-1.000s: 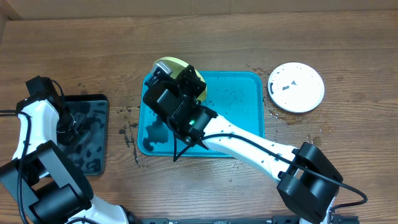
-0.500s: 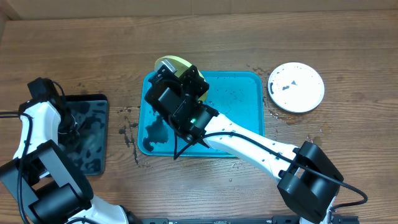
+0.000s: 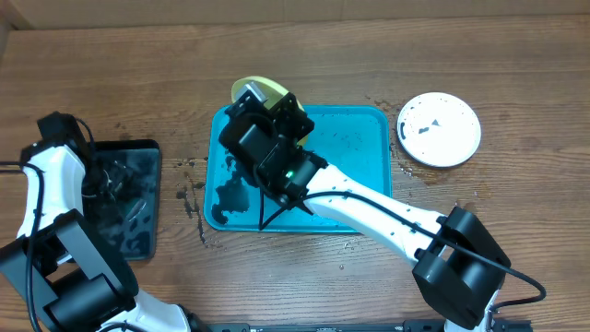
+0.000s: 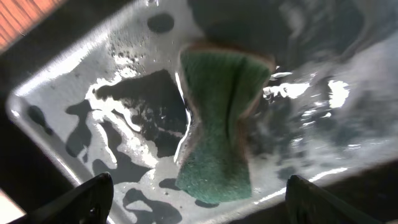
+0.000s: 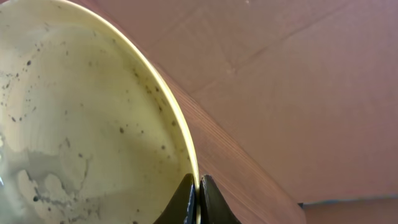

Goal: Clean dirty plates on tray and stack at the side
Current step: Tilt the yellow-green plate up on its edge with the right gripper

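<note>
My right gripper (image 5: pixel 198 191) is shut on the rim of the yellow-green speckled plate (image 5: pixel 93 112). It holds the plate tilted above the far left corner of the turquoise tray (image 3: pixel 359 157), where the plate's edge (image 3: pixel 256 90) shows past the wrist. The plate's face is wet with faint smears. A white plate (image 3: pixel 439 129) with dark marks lies on the table to the right of the tray. My left gripper (image 4: pixel 199 211) is open over the black tray, its fingertips (image 4: pixel 93 198) wide apart. A green sponge (image 4: pixel 221 124) lies loose between and beyond them.
The black tray (image 3: pixel 138 221) sits at the left and is wet with puddles. Water spots mark the wood between the two trays (image 3: pixel 189 198). A puddle lies in the turquoise tray's left part (image 3: pixel 226 194). Cardboard walls border the far edge.
My left gripper has opened and let go of the sponge, which now lies in the black tray. The right arm has shifted the yellow-green plate slightly.
</note>
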`<control>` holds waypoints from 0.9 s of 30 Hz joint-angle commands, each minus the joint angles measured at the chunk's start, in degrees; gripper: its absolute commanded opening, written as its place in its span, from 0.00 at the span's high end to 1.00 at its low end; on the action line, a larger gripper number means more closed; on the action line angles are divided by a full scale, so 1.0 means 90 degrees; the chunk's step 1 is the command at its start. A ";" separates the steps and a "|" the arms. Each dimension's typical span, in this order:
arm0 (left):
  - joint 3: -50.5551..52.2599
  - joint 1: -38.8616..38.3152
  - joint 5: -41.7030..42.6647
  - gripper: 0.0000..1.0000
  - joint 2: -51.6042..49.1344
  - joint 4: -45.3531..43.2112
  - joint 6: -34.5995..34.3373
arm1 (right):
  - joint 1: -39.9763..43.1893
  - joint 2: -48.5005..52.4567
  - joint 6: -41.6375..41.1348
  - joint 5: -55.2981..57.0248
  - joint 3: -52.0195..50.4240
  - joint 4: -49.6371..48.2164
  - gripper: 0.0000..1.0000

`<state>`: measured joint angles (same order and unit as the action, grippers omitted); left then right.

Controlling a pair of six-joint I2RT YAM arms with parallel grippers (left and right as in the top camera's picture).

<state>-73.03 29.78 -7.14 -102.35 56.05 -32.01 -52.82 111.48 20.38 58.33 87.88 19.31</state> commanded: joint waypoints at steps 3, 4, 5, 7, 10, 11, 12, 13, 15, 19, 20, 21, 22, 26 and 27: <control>-0.0393 0.0022 0.0240 0.00 0.0053 0.0109 -0.0019 | 0.0175 -0.0243 -0.0022 -0.0124 0.0180 0.0019 0.96; -0.0393 0.0022 0.0313 0.00 0.0053 0.0100 -0.0022 | 0.0165 -0.0243 0.0214 -0.0391 0.0180 0.0243 0.96; -0.0393 0.0022 0.0352 0.00 0.0053 0.0100 -0.0019 | 0.0160 -0.0243 0.0367 -0.0415 0.0180 0.0345 0.96; -0.0393 0.0022 0.0430 0.00 0.0053 0.0100 -0.0019 | 0.0165 -0.0243 0.0413 0.0100 0.0180 0.0308 0.96; -0.0393 0.0022 0.0423 0.00 0.0053 0.0100 -0.0019 | 0.0199 -0.0243 -0.0053 0.0226 0.0180 -0.0039 0.96; -0.0393 0.0022 0.0423 0.00 0.0053 0.0100 -0.0019 | 0.0158 -0.0243 0.0240 -0.0221 0.0180 0.0112 0.96; -0.0393 0.0022 0.0423 0.00 0.0053 0.0100 -0.0019 | 0.0107 -0.0243 0.0692 -0.0444 0.0180 0.0287 0.96; -0.0393 0.0022 0.0423 0.00 0.0053 0.0100 -0.0019 | 0.0083 -0.0243 0.0867 -0.0262 0.0180 0.0282 0.96; -0.0393 0.0022 0.0423 0.00 0.0053 0.0100 -0.0019 | 0.0085 -0.0245 0.0614 0.0469 0.0180 -0.0083 0.96; -0.0393 0.0022 0.0423 0.00 0.0053 0.0100 -0.0019 | 0.0053 -0.0243 0.0925 -0.0423 0.0180 0.0408 0.96; -0.0393 0.0022 0.0423 0.00 0.0053 0.0100 -0.0019 | 0.0046 -0.0243 0.1103 -0.0447 0.0180 0.0556 0.96; -0.0393 0.0022 0.0423 0.00 0.0053 0.0100 -0.0019 | 0.0049 -0.0243 0.0984 -0.0226 0.0180 0.0551 0.96; -0.0393 0.0022 0.0423 0.00 0.0053 0.0100 -0.0019 | 0.0087 -0.0243 0.0498 0.0044 0.0180 0.0381 0.96; -0.0393 0.0022 0.0423 0.00 0.0053 0.0100 -0.0019 | 0.0102 -0.0243 0.0488 -0.0704 0.0180 0.0644 0.96; -0.0393 0.0022 0.0423 0.00 0.0053 0.0100 -0.0019 | 0.0104 -0.0243 0.0454 -0.0284 0.0180 0.0588 0.96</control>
<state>-75.48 29.78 -3.64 -102.35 56.86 -32.03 -51.90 110.91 24.34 54.94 88.68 24.38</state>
